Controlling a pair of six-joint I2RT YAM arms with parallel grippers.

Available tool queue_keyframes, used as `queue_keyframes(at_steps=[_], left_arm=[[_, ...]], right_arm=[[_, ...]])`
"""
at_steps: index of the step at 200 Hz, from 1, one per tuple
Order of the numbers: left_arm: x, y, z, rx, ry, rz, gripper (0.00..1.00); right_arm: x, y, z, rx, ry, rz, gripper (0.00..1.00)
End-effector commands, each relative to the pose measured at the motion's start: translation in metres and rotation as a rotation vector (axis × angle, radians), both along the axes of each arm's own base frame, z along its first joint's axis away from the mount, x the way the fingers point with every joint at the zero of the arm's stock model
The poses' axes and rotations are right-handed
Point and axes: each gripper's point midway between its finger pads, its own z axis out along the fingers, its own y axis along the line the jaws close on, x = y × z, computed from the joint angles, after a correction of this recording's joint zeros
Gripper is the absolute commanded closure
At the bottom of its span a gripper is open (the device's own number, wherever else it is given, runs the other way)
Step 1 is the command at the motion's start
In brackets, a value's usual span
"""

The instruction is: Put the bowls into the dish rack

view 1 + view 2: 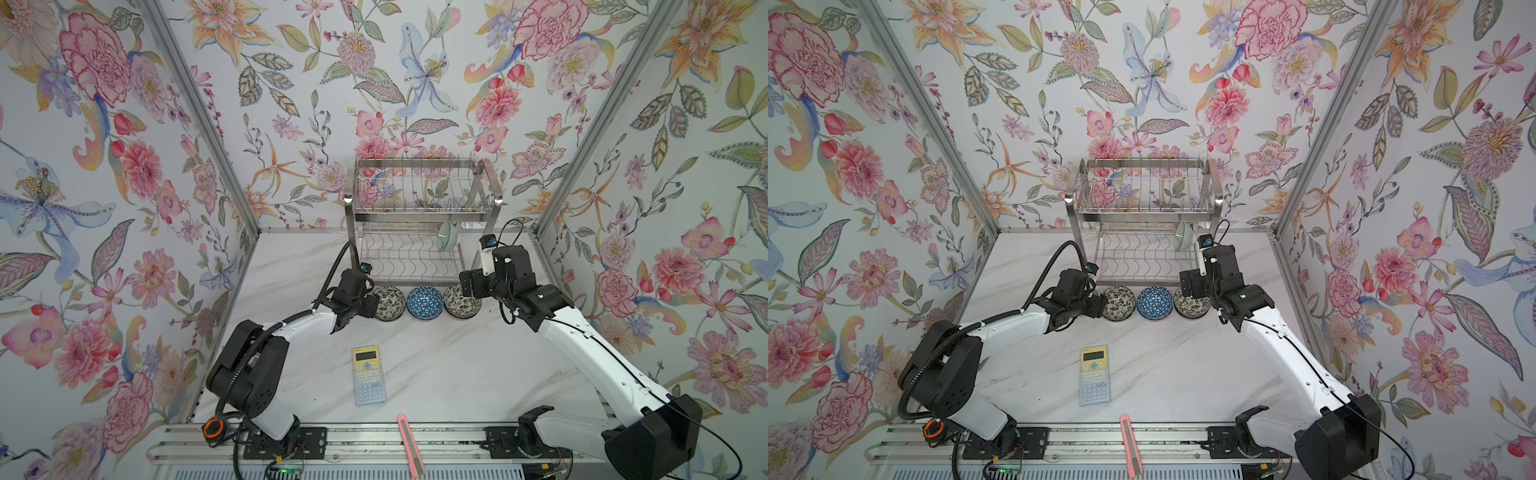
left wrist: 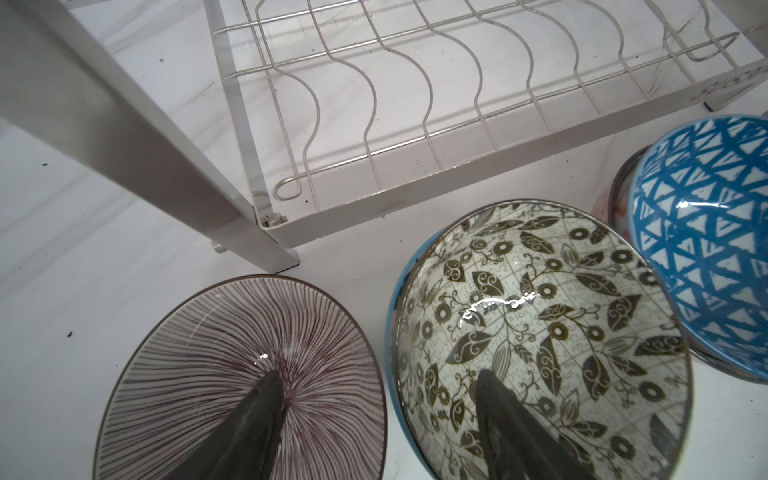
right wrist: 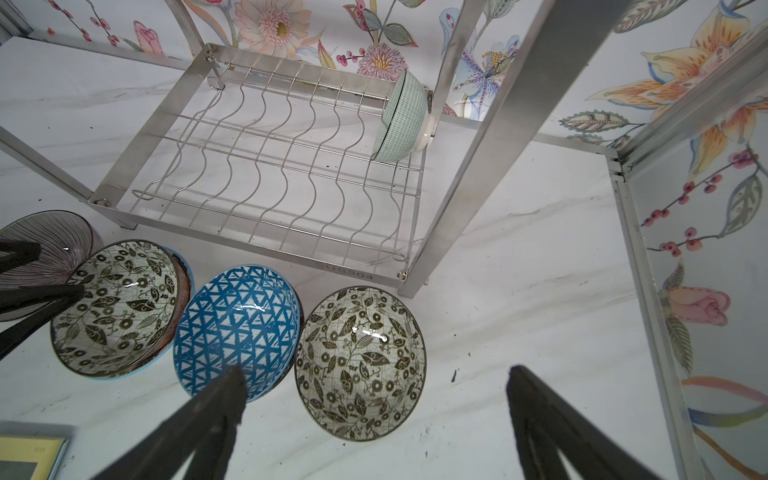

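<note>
Bowls, some stacked, sat before the rack (image 1: 419, 216), a celadon bowl (image 1: 448, 236) inside. Left pincer (image 2: 376, 376), part-open, empty, straddled striped bowl (image 2: 232, 332) and floral bowl (image 2: 540, 311), likely to pinch a rim; right pincer (image 3: 376, 370) gaped empty.

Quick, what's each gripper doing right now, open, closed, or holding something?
Left gripper: jaws open, one over the striped bowl, one over the flowered bowl beside it, holding nothing.
Right gripper: jaws wide open, holding nothing.

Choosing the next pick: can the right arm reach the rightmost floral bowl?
Probably yes: the right gripper hangs open over that floral bowl, nothing between; the blue bowl sits close beside it.
</note>
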Motion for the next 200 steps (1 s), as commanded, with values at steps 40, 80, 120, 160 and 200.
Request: queue_keyframes(at_steps=[40, 80, 120, 160, 200], left_arm=[[0.006, -0.013, -0.003, -0.030, 0.000, -0.018, 0.35], [0.006, -0.013, -0.008, -0.023, 0.003, -0.020, 0.40], [0.005, -0.014, -0.011, -0.036, 0.001, -0.019, 0.43], [0.009, -0.014, -0.012, -0.036, -0.003, -0.016, 0.44], [0.013, -0.016, -0.012, -0.041, -0.005, -0.021, 0.50]], right_arm=[[0.002, -0.001, 0.002, -0.003, 0.005, -0.002, 0.01], [0.001, 0.000, 0.001, -0.002, 0.008, 0.003, 0.01], [0.001, 0.001, 0.001, 0.002, 0.010, 0.008, 0.01], [0.000, 0.000, 0.000, 0.002, 0.011, 0.007, 0.01], [0.000, 0.000, 0.000, 0.001, 0.011, 0.009, 0.01]])
